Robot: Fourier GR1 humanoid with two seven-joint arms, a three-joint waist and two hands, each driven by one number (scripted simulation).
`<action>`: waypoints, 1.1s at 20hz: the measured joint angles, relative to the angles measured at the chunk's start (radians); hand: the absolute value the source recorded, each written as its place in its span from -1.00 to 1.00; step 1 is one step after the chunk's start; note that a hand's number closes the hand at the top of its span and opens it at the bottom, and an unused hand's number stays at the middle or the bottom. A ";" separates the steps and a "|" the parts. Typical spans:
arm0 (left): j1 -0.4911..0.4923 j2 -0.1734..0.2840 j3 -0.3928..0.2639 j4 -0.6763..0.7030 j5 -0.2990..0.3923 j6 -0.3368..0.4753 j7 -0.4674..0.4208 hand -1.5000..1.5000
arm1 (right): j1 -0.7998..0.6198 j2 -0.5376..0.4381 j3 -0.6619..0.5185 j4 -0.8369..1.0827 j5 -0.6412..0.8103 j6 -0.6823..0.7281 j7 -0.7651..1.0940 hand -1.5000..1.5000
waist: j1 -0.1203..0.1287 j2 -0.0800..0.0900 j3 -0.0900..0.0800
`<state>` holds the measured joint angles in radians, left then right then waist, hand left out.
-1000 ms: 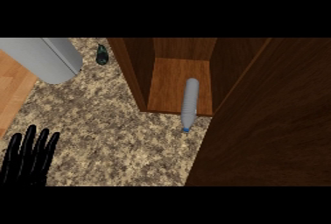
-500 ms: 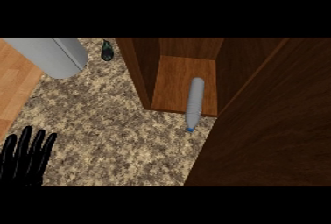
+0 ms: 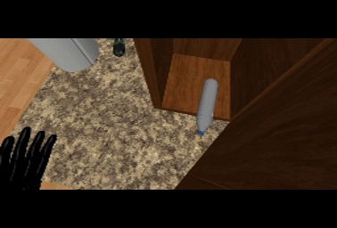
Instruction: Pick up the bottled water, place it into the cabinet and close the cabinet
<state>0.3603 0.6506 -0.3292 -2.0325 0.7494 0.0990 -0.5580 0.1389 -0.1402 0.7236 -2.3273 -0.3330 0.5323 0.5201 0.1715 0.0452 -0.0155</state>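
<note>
Lying on its side, the bottled water (image 3: 207,103) rests on the cabinet (image 3: 191,84) floor, its blue cap poking out past the front edge over the speckled counter (image 3: 112,120). The cabinet door (image 3: 276,133) stands open at right. The left hand (image 3: 25,156) rests low at left, fingers straight, holding nothing. No right hand shows.

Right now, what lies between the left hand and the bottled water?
Only bare speckled counter, as the head view shows, between the left hand and the bottled water.
</note>
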 measured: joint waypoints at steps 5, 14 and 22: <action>0.013 0.004 0.014 0.005 0.007 -0.005 -0.005 -1.00 | 0.035 0.000 -0.036 0.008 -0.048 -0.055 -0.021 1.00 | -0.030 -0.008 0.002; 0.034 0.007 0.035 0.010 0.018 -0.015 -0.014 -1.00 | 0.020 0.034 -0.228 0.073 -0.071 -0.201 -0.088 1.00 | -0.052 -0.007 0.004; 0.026 0.008 0.036 0.026 0.034 -0.047 -0.010 -1.00 | -0.274 0.118 -0.350 0.362 -0.062 -0.501 -0.120 1.00 | -0.031 -0.007 0.008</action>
<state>0.3868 0.6590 -0.2929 -2.0063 0.7833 0.0516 -0.5684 -0.1355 -0.0222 0.3735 -1.9649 -0.3947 0.0318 0.4000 0.1410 0.0381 -0.0071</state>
